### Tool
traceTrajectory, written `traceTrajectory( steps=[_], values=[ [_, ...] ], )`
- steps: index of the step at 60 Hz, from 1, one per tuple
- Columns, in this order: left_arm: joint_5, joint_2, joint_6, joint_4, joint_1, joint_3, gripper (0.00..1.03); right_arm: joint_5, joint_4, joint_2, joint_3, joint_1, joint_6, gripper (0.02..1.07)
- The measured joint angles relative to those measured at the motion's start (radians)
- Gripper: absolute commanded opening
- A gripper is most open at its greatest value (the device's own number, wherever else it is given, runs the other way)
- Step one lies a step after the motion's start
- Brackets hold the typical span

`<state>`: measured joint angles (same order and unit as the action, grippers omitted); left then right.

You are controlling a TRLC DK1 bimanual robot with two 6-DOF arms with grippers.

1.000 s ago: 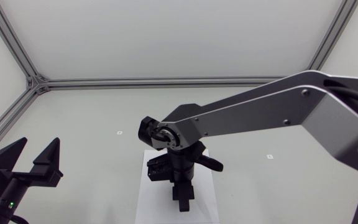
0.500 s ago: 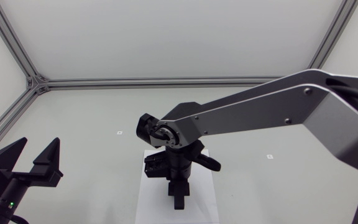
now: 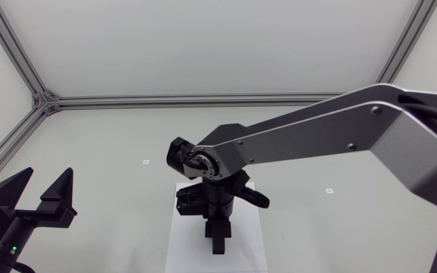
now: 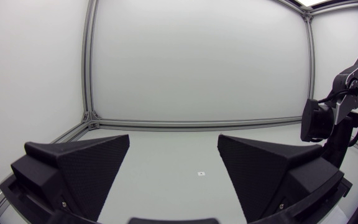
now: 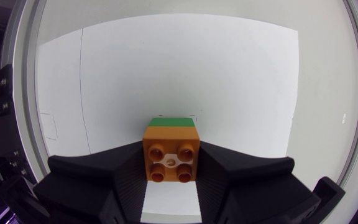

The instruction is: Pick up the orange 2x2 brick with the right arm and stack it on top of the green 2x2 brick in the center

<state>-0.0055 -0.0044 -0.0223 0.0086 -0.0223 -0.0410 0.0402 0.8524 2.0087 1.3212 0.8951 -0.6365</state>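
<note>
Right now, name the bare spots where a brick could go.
Bare table lies between the left gripper and the white sheet, and beyond it to the far rail. Crowded: the sheet's middle, where the right gripper holds the orange brick over the green brick.

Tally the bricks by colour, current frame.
orange brick: 1
green brick: 1
Total: 2
</note>
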Motion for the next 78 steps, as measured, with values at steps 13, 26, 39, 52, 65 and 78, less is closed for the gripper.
traceTrajectory(
  steps=[13, 26, 39, 52, 65, 78],
  values=[
    [0.000, 0.000, 0.000, 0.000, 0.000, 0.000, 0.99, 0.000, -0.018, 0.000, 0.000, -0.004, 0.000, 0.36],
    [0.000, 0.000, 0.000, 0.000, 0.000, 0.000, 0.99, 0.000, -0.018, 0.000, 0.000, -0.006, -0.001, 0.36],
    [0.000, 0.000, 0.000, 0.000, 0.000, 0.000, 0.99, 0.000, -0.018, 0.000, 0.000, -0.006, -0.001, 0.36],
    [0.000, 0.000, 0.000, 0.000, 0.000, 0.000, 0.99, -0.007, -0.018, 0.000, -0.012, -0.005, -0.001, 0.46],
    [0.000, 0.000, 0.000, 0.000, 0.000, 0.000, 0.99, -0.008, -0.017, 0.000, -0.014, -0.003, -0.001, 0.51],
    [0.000, 0.000, 0.000, 0.000, 0.000, 0.000, 0.99, -0.011, -0.018, 0.000, -0.014, 0.000, 0.000, 0.65]
  ],
)
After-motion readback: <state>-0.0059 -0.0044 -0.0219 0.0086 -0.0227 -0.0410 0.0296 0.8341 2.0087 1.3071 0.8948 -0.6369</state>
